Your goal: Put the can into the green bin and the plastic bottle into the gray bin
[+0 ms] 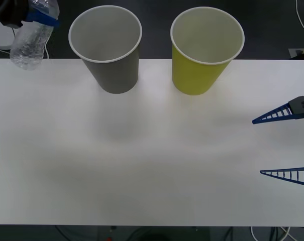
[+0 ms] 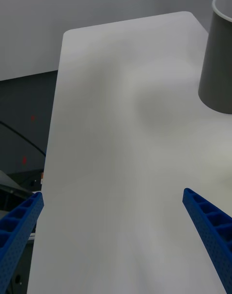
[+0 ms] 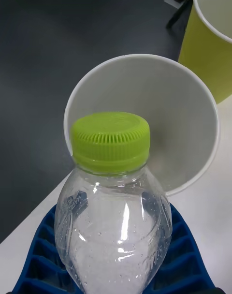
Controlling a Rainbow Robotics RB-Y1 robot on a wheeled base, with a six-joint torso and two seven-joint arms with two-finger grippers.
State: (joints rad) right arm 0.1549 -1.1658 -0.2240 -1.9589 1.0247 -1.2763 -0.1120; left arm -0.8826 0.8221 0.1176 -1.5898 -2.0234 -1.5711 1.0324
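left hand at far left, raised above table's back edge, fingers clamped on plastic bottle. bottle tilted in grip, clear body poking out past fingers; in left wrist view lime cap points toward open mouth of gray bin. gray bin upright on table, just right of held bottle. green bin upright beside it, apart. right hand at right edge, high over table, fingers spread wide, holding nothing.
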